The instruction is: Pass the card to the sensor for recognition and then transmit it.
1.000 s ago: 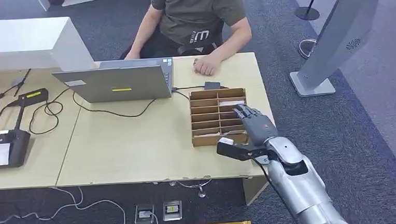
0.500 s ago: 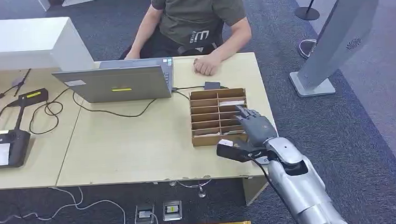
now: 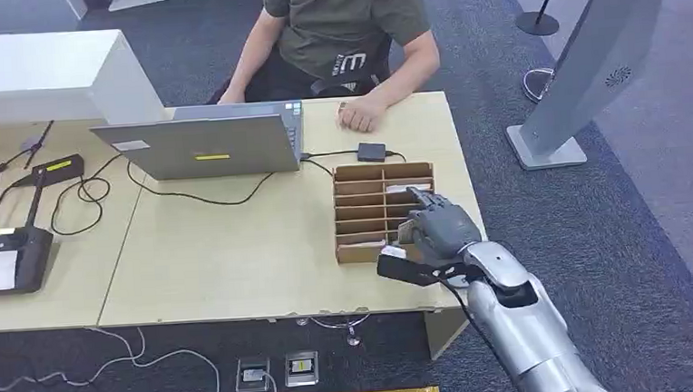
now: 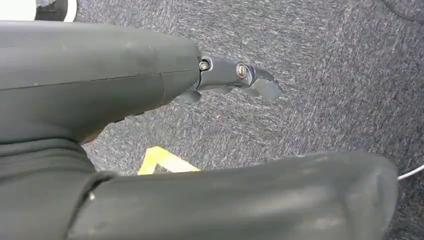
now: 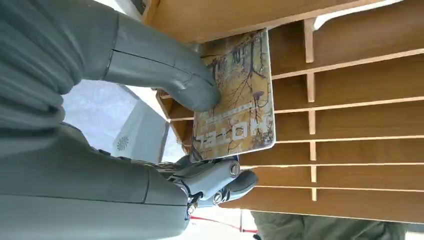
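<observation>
The yellow-brown printed card (image 5: pixel 240 95) is pinched between the thumb and fingers of the right robot hand (image 3: pixel 436 234), over the compartments of the brown slotted cardboard organiser (image 3: pixel 366 208); the organiser is set on the pale wooden bench (image 3: pixel 219 258); the left robot hand (image 4: pixel 235 80) is seen above grey carpet, empty, its fingers curled.

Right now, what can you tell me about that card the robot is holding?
The card is a thin, flat rectangle with rounded corners, printed with bare brown branches on a yellowish ground and the word HOTEL. The right hand pinches it, thumb pressed on its printed face and darker fingers at one edge. It is held against the slots of the brown divided box on the table.
</observation>
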Controlling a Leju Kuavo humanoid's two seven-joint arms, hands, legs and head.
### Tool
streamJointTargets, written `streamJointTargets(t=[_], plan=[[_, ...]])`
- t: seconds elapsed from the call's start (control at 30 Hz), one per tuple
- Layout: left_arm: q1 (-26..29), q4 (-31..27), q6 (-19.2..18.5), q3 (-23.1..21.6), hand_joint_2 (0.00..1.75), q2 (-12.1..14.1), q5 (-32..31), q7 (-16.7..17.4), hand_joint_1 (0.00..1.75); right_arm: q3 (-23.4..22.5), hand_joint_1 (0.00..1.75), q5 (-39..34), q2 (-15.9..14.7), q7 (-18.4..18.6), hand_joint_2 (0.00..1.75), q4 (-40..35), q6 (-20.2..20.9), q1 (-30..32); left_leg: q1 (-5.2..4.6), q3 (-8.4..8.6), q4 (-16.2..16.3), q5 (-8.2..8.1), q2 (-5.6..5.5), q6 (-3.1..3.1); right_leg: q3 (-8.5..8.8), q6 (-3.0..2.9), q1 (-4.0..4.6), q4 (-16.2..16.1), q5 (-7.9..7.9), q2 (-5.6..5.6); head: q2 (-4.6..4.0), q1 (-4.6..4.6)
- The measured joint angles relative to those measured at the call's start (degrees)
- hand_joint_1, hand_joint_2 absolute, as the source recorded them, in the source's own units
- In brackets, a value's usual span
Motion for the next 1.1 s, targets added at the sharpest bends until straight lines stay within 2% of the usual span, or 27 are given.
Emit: streamJointTargets(t=[0.4,0.6,0.83,0.97,1.1], plan=[[-0.12,0.0,-0.02,0.63,0.0,-0.02,-0.31,0.0,0.0,0.02,1.75,-1.07,0.31,-0.57,1.75,0.02,-0.28,0.17,0.0,0.0,0.0,0.0,0.0,0.0,0.0,0.0,0.0,0.0,0.0,0.0,0.0,0.0],[-0.13,0.0,-0.02,1.25,0.0,-0.02,-1.25,-0.18,0.0,-0.18,1.75,-1.77,0.31,-0.33,1.75,0.02,-2.01,-0.85,0.0,0.0,0.0,0.0,0.01,0.0,0.0,-0.01,0.0,0.0,0.06,0.0,0.0,0.0],[-0.17,0.0,0.0,1.99,0.0,0.0,-2.75,-0.72,0.0,-3.85,1.75,-2.1,0.22,0.57,1.75,-4.27,-0.44,-6.92,-0.01,-0.01,0.04,0.09,0.03,-0.01,-0.02,-0.01,0.0,0.0,0.19,0.08,0.0,0.02],[-0.17,0.0,-0.53,2.47,0.0,0.22,-3.8,-1.38,0.0,-7.19,1.75,-3.93,0.31,0.37,1.75,-8.31,1.44,-12.59,-0.01,-0.01,0.06,0.14,0.03,-0.03,-0.03,-0.01,-0.01,0.01,0.24,0.08,0.0,0.0],[-0.21,0.0,-0.63,2.86,0.0,0.31,-4.44,-1.4,0.0,-9.73,1.75,-4.79,1.03,-0.59,1.75,-9.9,1.03,-17.76,-0.01,-0.01,0.06,0.18,0.03,0.0,-0.02,0.0,-0.01,0.01,0.25,0.08,0.0,0.0]])
